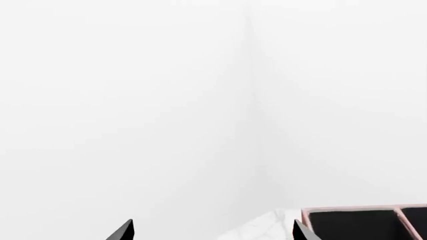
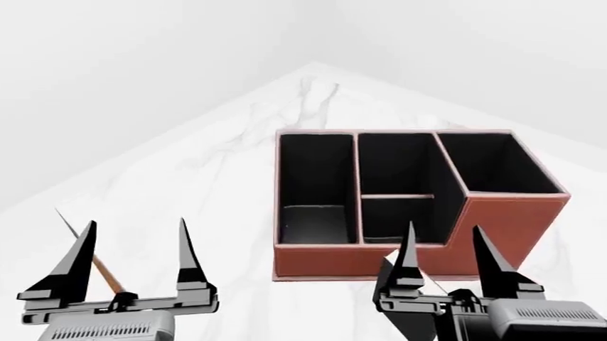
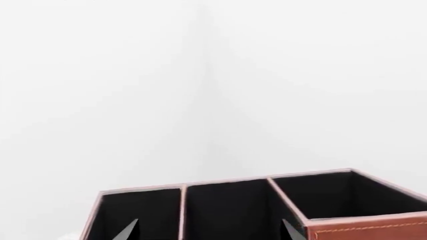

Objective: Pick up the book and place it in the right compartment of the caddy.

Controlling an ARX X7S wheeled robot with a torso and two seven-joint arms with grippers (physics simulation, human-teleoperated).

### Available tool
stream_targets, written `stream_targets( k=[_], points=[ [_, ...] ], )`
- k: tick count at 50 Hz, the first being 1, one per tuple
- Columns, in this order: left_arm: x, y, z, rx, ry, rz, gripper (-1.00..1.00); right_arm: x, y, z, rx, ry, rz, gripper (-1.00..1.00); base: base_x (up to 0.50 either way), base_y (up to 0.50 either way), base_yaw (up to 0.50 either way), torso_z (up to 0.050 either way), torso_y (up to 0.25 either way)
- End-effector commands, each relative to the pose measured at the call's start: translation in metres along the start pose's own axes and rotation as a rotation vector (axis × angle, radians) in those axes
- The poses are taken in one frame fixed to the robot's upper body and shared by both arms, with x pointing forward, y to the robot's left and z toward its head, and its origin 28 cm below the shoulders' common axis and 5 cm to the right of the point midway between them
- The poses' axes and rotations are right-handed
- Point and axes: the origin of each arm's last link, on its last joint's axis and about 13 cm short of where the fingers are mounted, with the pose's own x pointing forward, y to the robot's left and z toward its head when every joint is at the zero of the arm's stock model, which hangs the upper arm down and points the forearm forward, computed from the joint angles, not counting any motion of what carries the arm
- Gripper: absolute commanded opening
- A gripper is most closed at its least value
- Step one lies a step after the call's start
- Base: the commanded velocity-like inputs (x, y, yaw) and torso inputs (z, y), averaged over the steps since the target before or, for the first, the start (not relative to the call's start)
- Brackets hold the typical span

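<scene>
Caddy (image 2: 493,238) sits on the white marble bench (image 2: 237,149), centre-right, its tallest square right compartment (image 2: 493,165) at the far right. Book partly in view, on the bench at the caddy's near wall, behind the right hand's fingers. Left hand (image 2: 133,259) hovers at near left, fingers spread, holding nothing. A thin pencil-like stick (image 2: 99,266) lies on the bench beneath it. Right hand (image 2: 446,259) hangs just before the caddy's near wall, fingers apart, empty.
</scene>
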Motion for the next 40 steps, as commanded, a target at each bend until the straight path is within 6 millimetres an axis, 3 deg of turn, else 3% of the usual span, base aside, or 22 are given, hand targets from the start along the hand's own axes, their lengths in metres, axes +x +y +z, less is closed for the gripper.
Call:
stream_targets(
  k=[1, 11, 21, 29, 40],
  points=[
    [-0.0005, -0.0004, 0.0005, 0.002, -0.001, -0.001, 1.0, -0.0009, 0.0009, 0.0002, 0.013, 0.002, 0.015, 1.0, 0.09, -0.11, 0.0, 0.0, 0.0],
    [-0.0001, -0.0004, -0.0002, 0.001, -0.001, 0.0, 1.0, -0.0005, 0.0011, -0.001, 0.026, 0.002, 0.021, 1.0, 0.29, -0.35, 0.0, 0.0, 0.0],
    [-0.0003, -0.0006, -0.0005, 0.002, -0.002, 0.0, 1.0, -0.0009, 0.0018, -0.0024, -0.007, -0.002, 0.024, 1.0, -0.01, -0.01, 0.0, 0.0, 0.0],
    [-0.0003, -0.0007, -0.0004, 0.001, -0.002, 0.001, 1.0, -0.0012, 0.0018, -0.0011, 0.002, -0.007, 0.024, 1.0, -0.27, -0.41, 0.0, 0.0, 0.0],
    [0.0002, -0.0006, -0.001, 0.002, 0.001, 0.002, 1.0, -0.0006, 0.0023, -0.0022, -0.002, -0.004, 0.025, 1.0, -0.01, -0.01, 0.0, 0.0, 0.0]
  ],
)
